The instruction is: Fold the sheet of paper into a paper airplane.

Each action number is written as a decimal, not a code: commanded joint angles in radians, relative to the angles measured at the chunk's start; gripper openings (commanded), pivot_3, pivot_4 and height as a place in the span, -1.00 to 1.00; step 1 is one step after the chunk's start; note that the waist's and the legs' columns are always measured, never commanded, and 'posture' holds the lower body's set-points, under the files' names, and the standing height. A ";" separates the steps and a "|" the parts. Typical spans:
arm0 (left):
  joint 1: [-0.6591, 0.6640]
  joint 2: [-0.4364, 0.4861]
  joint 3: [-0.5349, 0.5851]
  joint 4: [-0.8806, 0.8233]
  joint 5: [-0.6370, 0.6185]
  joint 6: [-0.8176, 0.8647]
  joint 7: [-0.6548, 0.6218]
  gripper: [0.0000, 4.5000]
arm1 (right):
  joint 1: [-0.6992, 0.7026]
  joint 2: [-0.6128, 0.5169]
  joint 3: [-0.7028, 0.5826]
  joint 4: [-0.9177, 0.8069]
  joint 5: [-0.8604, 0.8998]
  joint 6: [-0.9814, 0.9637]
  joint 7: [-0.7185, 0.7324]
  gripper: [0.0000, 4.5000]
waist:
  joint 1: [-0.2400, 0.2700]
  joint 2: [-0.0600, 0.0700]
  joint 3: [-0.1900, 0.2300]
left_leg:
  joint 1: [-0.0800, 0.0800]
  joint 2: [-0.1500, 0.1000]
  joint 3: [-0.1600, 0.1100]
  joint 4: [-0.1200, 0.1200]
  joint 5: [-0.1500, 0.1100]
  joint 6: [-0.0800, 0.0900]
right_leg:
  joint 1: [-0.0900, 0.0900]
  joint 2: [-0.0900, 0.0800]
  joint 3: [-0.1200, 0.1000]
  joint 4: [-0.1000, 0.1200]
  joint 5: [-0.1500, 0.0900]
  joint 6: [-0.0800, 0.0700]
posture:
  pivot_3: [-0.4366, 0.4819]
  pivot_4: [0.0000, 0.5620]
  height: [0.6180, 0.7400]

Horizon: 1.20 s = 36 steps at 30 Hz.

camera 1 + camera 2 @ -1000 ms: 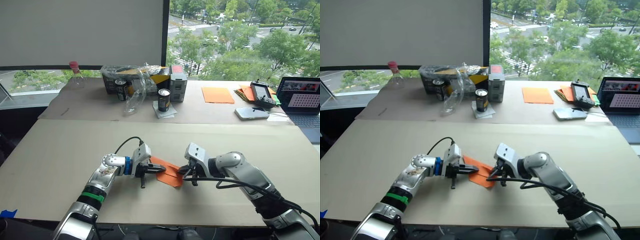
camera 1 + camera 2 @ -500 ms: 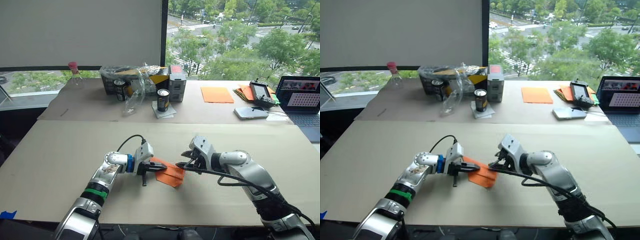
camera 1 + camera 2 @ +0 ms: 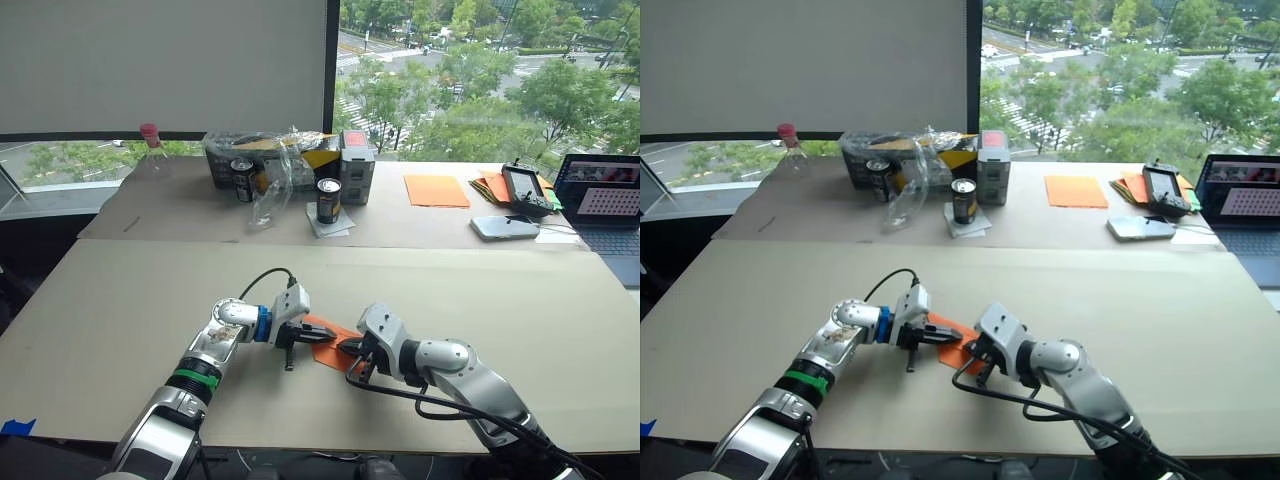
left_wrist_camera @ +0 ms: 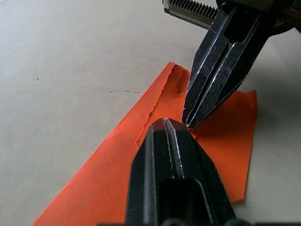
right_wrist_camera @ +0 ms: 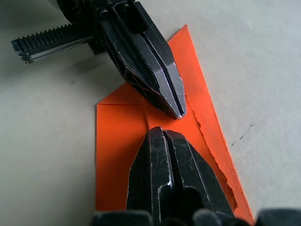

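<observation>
Both tools closed (image 4: pixel 165 123) (image 5: pixel 162 132), tips on paper airplane (image 4: pixel 225 136)

Two cans (image 3: pixel 328 199), one bottle (image 3: pixel 151 148)

table (image 3: pixel 120 300) | paper airplane (image 3: pixel 330 343) flat near front | cans, laptop at back

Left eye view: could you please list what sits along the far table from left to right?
Pink-capped bottle → clear plastic bag → dark can → paler orange sheet → handheld controller → laptop.
</observation>
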<state>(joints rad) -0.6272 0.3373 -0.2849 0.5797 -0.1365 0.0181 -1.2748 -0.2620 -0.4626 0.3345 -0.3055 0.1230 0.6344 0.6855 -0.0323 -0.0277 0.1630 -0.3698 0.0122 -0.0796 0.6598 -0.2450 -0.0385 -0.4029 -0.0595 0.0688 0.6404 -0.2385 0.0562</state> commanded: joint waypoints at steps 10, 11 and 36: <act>-0.002 -0.006 -0.028 0.087 0.051 -0.021 0.008 -1.00 | 0.135 -0.143 -0.059 -0.045 -0.010 -0.058 0.030 -0.99 | 0.015 0.000 -0.001 | 0.000 0.000 0.000 0.000 0.000 0.000 | 0.001 0.000 0.000 -0.001 0.000 0.001 | -0.05 -0.47 0.87; -0.003 -0.008 -0.029 0.089 0.052 -0.023 0.008 -1.00 | 0.162 -0.170 -0.078 -0.066 -0.013 -0.080 0.035 -0.99 | 0.015 0.000 -0.001 | 0.001 0.000 0.000 0.000 0.000 0.000 | 0.001 0.000 0.000 -0.001 0.000 0.001 | -0.05 -0.47 0.87; -0.026 0.033 -0.031 0.109 0.061 -0.023 -0.025 -1.00 | 0.106 0.034 -0.008 0.201 -0.091 -0.491 0.005 -0.99 | 0.004 0.000 -0.001 | 0.000 0.001 0.000 0.000 0.000 0.000 | 0.000 0.001 0.000 -0.001 -0.001 0.000 | -0.05 -0.47 0.87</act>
<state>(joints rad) -0.6683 0.3475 -0.2953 0.6459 -0.1322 -0.0226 -1.3061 -0.1509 -0.4331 0.3139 -0.1383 0.0552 0.1621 0.6952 -0.0281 -0.0280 0.1622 -0.3692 0.0130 -0.0794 0.6592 -0.2451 -0.0383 -0.4027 -0.0582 0.0692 0.6396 -0.2399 0.0563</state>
